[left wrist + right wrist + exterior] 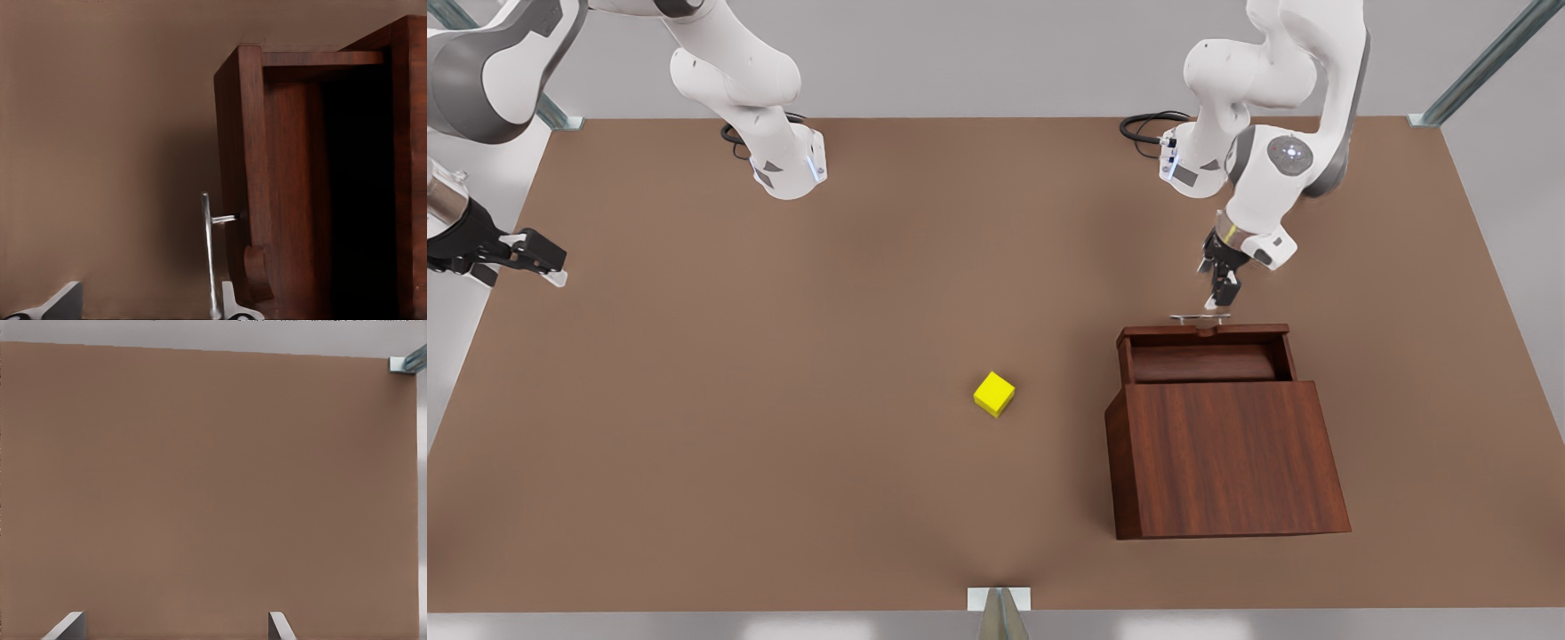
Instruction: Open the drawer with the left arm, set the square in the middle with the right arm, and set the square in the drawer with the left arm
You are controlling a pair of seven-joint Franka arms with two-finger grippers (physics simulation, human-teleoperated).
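Cabinet (pixel 1232 458): dark wood, on the worktop (pixel 783 400) toward the front view's right. Drawer (pixel 1205 351) stands pulled out; silver handle (pixel 1200 316) at its front.

Left claw (pixel 1221 293): just above the handle, fingers apart; the left wrist view shows one fingertip (pixel 230 303) beside the bar.

Square (pixel 994 394): yellow, mid-worktop, apart from the cabinet.

Right claw (pixel 534 262): at the front view's left edge, fingers spread, waiting.

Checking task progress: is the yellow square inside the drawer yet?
No, the square sits on the bare table, apart from the drawer.
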